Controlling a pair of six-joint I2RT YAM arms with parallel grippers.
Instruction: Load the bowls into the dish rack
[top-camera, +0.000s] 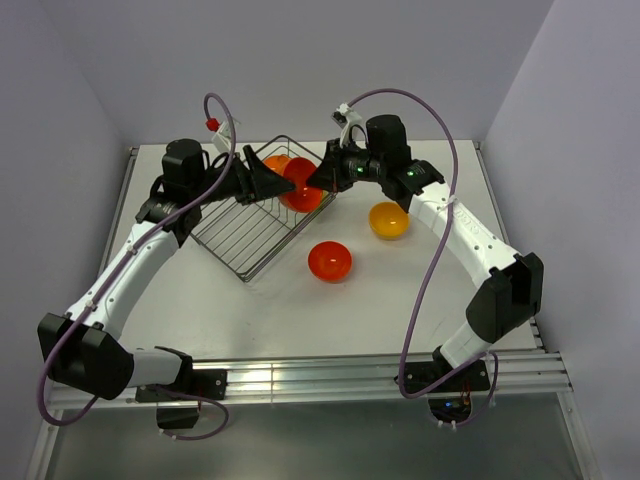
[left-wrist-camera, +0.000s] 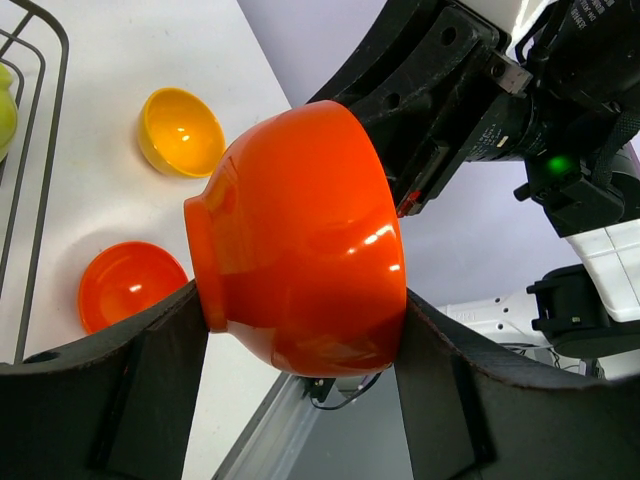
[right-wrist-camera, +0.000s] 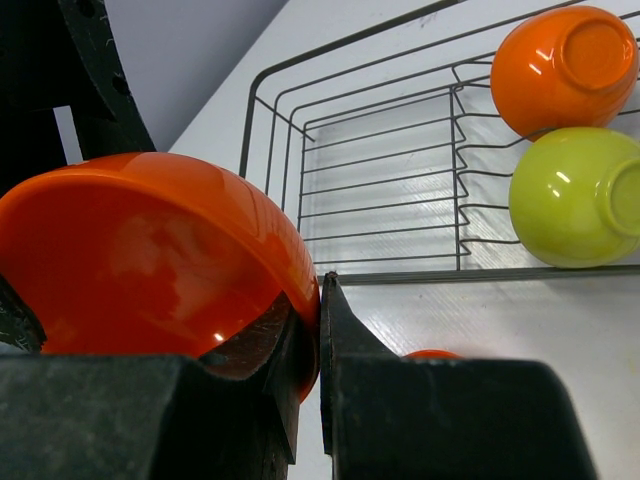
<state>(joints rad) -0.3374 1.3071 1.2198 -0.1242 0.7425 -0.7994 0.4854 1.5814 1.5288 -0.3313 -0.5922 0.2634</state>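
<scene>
A flat white table (top-camera: 420, 300) stands between plain, pale lavender walls (top-camera: 300, 60). On it sits the dish rack (top-camera: 243, 236) — thin dark wire, rectangular, with wavy dividers — and side by side inside are a glossy orange bowl (right-wrist-camera: 565, 70) and a lime green bowl (right-wrist-camera: 575, 195). Over the rack's right rim, the held red-orange bowl (left-wrist-camera: 300, 250) is pinched at its wall by the right gripper (right-wrist-camera: 320, 290). The left gripper (left-wrist-camera: 300, 300) clamps the same bowl from foot to rim. A yellow-orange bowl (top-camera: 389, 220) and another red-orange bowl (top-camera: 329, 261) lie mouth-up on the table, apart.
</scene>
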